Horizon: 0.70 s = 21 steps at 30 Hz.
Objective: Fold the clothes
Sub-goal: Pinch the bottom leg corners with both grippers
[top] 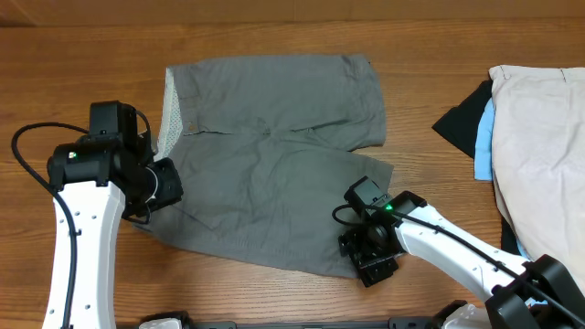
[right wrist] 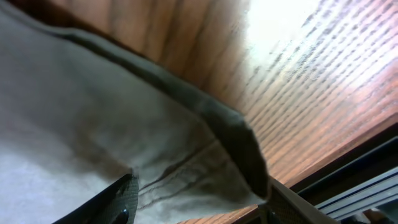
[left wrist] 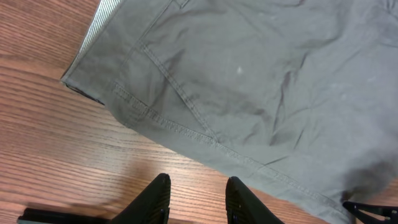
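We find the grey shorts [top: 274, 183] spread flat in the middle of the wooden table [top: 274, 37]. Both legs point toward the right of the overhead frame. The waist lies at the left, where a strip of white mesh lining [top: 169, 114] shows along the edge.

The left gripper [top: 167, 185] sits at the left edge of the shorts, at mid-height in the overhead frame. In the left wrist view its gripper [left wrist: 198, 202] is at the bottom centre. Its two dark fingers [left wrist: 158, 199] are parted, with only bare wood between them. The stitched hem of the shorts [left wrist: 249, 81] runs just above them, not touching, so we record this gripper as released and empty.

The right gripper [top: 366, 260] is at the lower right corner of the shorts in the overhead frame. In the right wrist view its fingers [right wrist: 118, 199] stand wide apart at the bottom of the frame. A raised fold of the shorts [right wrist: 93, 124] lies between them and is not pinched. We record this gripper as released.

At the right edge of the overhead frame we note a separate pile well apart from the shorts. A beige piece [top: 539, 137] lies on top, with a light-blue piece [top: 484, 137] and a black piece [top: 462, 119] showing at its left side.
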Available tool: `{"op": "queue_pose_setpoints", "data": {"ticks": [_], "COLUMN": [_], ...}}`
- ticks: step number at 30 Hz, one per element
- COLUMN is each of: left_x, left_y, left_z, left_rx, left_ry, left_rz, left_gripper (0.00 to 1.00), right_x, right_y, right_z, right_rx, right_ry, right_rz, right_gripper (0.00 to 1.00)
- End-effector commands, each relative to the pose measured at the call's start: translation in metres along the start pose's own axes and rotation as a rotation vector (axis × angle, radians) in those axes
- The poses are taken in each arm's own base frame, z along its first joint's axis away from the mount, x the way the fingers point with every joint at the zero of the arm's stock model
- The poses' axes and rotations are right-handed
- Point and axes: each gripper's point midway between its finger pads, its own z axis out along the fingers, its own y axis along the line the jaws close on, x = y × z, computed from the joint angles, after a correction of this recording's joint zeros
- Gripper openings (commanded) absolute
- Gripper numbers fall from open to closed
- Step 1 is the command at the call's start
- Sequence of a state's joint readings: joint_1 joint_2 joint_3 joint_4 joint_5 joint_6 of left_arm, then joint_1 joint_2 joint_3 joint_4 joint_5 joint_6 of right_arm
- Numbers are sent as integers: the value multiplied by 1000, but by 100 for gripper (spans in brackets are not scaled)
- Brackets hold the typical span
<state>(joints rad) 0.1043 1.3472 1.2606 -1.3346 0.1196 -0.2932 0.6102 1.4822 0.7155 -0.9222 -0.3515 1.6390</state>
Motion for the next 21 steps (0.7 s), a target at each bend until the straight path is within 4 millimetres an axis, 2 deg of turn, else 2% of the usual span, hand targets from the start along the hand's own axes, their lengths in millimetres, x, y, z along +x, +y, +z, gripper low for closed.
{"op": "queue_pose_setpoints", "data": {"ticks": [1, 4, 8, 11, 21], "left_x": [2, 2, 3, 3, 3], "left_y": [-1, 0, 0, 0, 0], "left_z": [5, 6, 6, 6, 6], "left_rx": [-3, -4, -4, -4, -4], "left_ry": [14, 17, 19, 19, 19], "left_rz": [4, 3, 3, 3, 3], "left_gripper": [33, 33, 33, 34, 35], "right_x": [1, 1, 0, 0, 1], "right_y": [-8, -8, -3, -3, -11], "right_z": [5, 5, 6, 6, 9], "right_rx": [26, 26, 5, 6, 32], "right_ry": [21, 20, 16, 16, 32], "right_rz": [25, 25, 16, 16, 26], "right_gripper": [65, 64, 56, 45, 44]}}
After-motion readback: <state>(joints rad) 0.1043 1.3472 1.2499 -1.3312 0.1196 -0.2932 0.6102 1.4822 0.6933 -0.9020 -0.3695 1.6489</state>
